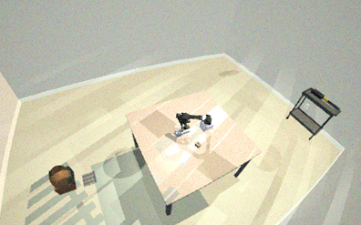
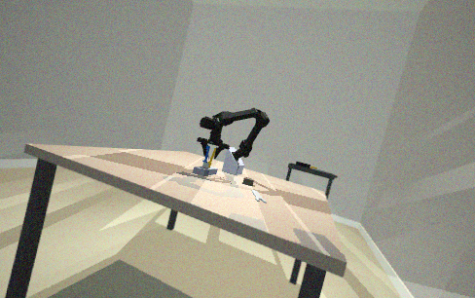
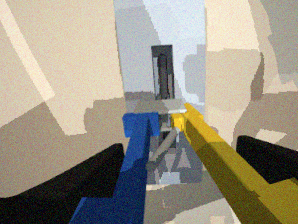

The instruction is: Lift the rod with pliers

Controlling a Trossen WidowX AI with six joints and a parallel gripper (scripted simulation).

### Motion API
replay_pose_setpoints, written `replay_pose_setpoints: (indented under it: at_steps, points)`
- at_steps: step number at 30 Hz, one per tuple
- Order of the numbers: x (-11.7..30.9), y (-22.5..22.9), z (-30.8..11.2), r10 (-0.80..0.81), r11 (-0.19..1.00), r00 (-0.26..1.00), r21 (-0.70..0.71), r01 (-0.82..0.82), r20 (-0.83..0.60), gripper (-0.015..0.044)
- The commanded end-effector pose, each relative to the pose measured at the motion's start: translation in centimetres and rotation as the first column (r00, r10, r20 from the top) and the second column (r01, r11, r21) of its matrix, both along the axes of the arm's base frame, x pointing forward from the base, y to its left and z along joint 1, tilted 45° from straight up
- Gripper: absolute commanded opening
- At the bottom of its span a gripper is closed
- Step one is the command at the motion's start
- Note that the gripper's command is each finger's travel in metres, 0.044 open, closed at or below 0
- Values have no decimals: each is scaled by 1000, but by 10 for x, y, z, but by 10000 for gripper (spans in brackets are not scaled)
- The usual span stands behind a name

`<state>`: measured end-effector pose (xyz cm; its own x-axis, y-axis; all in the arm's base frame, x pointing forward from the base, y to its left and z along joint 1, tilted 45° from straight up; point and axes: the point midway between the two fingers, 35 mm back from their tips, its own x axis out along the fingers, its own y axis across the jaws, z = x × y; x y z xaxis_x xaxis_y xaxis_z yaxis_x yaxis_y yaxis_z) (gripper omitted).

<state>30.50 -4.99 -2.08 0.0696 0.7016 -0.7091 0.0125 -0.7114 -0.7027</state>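
The rod (image 3: pixel 163 77) faces a missed grip as the gripper (image 1: pixel 185 128) (image 2: pixel 211 144) (image 3: pixel 180 147), nearest, holds the pliers (image 1: pixel 182 129) (image 2: pixel 206 156) (image 3: pixel 136 155), blue handle left, yellow right; early squeezing could close their jaws, misalignment jam them against the far block (image 1: pixel 178 133) (image 2: pixel 204 171) (image 3: pixel 136 55), its channel containing the rod.

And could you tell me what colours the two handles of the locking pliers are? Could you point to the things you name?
Blue (image 3: pixel 131 165) and yellow (image 3: pixel 220 160), showing best in the wrist view.
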Motion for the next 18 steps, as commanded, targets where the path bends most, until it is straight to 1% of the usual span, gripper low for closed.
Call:
replay_pose_setpoints:
  at_steps: [1,18]
  points:
    - [1,0,-1,-5,1000,1000,-1,5,2,305]
    - [1,-2,-2,-5,1000,1000,-1,5,2,282]
